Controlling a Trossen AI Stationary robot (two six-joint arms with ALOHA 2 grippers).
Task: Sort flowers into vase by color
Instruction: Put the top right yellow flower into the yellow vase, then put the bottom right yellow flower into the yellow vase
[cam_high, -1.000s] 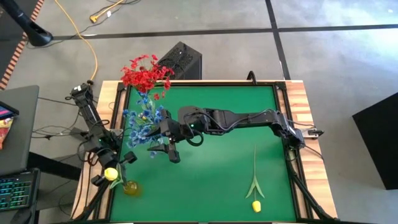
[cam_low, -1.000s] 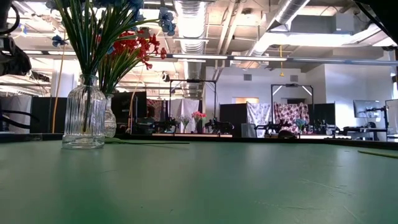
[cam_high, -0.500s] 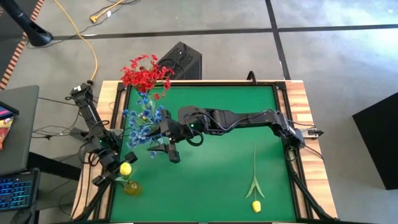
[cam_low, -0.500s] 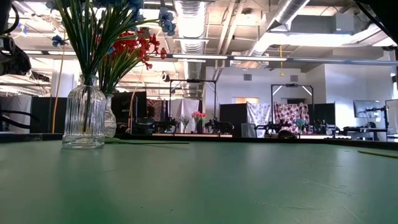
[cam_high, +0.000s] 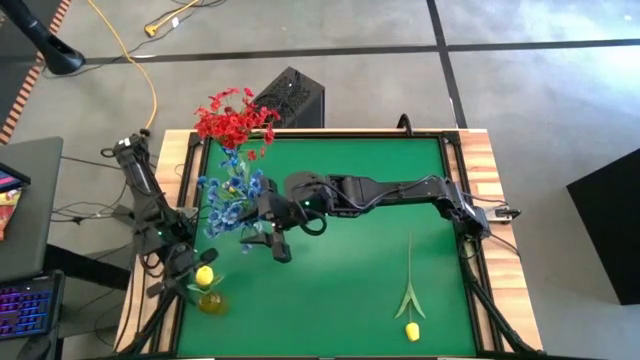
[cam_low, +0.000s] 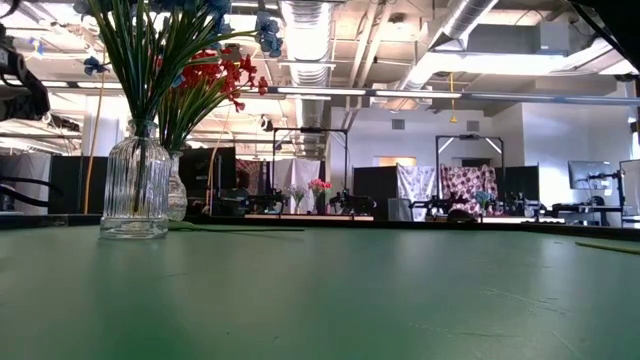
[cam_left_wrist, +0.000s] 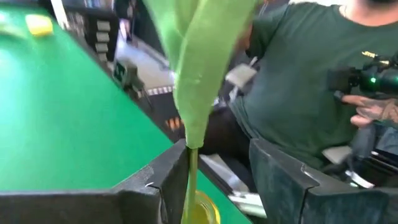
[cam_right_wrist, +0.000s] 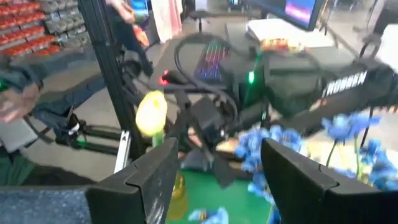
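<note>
High view, change: the yellow tulip (cam_high: 204, 275) has travelled from beside the left hand (cam_high: 190, 272) to just above the amber vase (cam_high: 211, 301) at the counter's (cam_high: 340, 290) near-left corner; insertion looks nearly done.
High view, containers: blue sprays (cam_high: 228, 195) fill one vase, red sprays (cam_high: 232, 120) another behind it; a second tulip (cam_high: 411, 328) lies loose, near right.
High view, right hand (cam_high: 268, 236): holds unmoved beside the blue sprays.
Low view: ribbed glass vase (cam_low: 135, 190) carries blue stems; red ones stand behind.
Left wrist view: fingers (cam_left_wrist: 171, 180) parted around the tulip stem (cam_left_wrist: 189, 180), amber rim below; a person stands beyond.
Right wrist view: fingers (cam_right_wrist: 149, 180) spread, grasping nothing.
</note>
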